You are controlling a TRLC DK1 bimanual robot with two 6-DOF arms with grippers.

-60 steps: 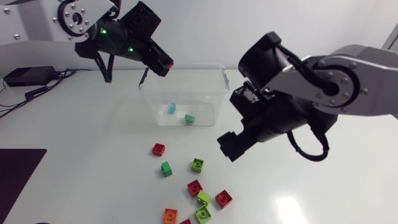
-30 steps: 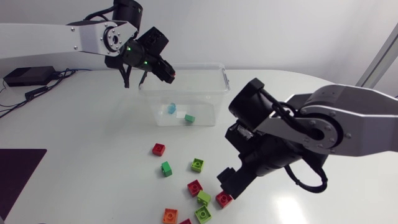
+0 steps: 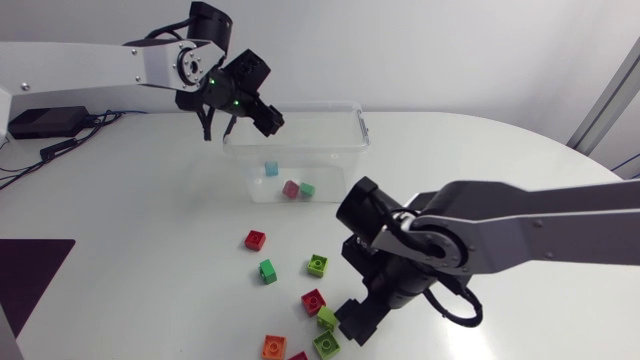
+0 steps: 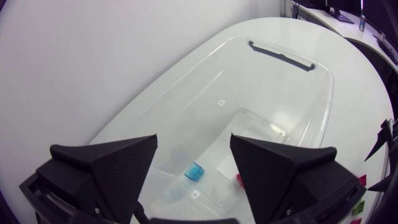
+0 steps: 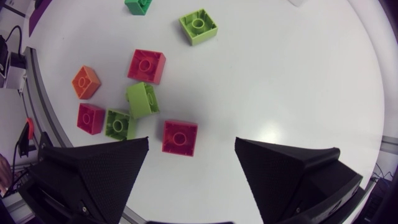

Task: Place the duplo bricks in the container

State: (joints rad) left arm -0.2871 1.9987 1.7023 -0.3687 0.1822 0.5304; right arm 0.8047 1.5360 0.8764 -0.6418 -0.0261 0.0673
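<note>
L gripper (image 4: 193, 142) hangs over the container (image 3: 350, 152), fingers spread, nothing btwn them. Inside: blue brick (image 3: 271, 168), pinkish brick (image 3: 291, 188), green brick (image 3: 307, 189). From the L wrist the pinkish one's half hidden behind a finger. R gripper (image 5: 191, 143) sits low over the loose bricks (image 3: 317, 264), fingers apart w/ a red brick (image 5: 180, 137) btwn them on the table (image 5: 292, 74). That brick's hidden from above by the arm; can't tell if they touch it

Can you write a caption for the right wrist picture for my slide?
Open black right pincer over a red square plastic brick on the white table.
</note>
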